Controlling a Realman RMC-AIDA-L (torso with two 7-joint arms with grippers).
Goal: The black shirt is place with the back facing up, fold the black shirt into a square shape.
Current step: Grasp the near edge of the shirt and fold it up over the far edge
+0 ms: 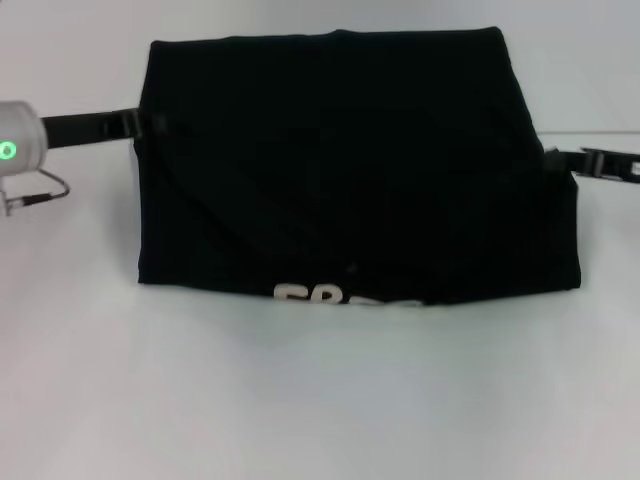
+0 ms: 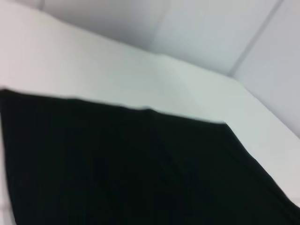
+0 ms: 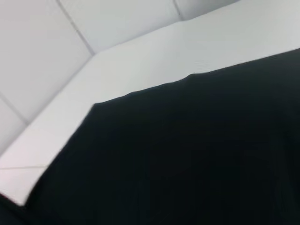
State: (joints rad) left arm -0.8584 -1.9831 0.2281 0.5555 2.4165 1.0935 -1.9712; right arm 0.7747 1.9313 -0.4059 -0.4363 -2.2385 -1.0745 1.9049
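Both grippers are seen at the side edges of the black shirt in the head view. Left gripper is found at the upper left of the frame, its dark fingers reaching the cloth's left edge from a pale cuff with a green light; right gripper is found at the right of the frame, at the cloth's right edge. Whether either pair of fingers is apart, together or clamped on cloth cannot be told, since black meets black there.

The black shirt is laid across the middle of the white table as a broad, roughly rectangular shape, wider than tall. White lettering is partly shown at its lower edge. In each wrist view, only dark cloth over the pale surface is seen.
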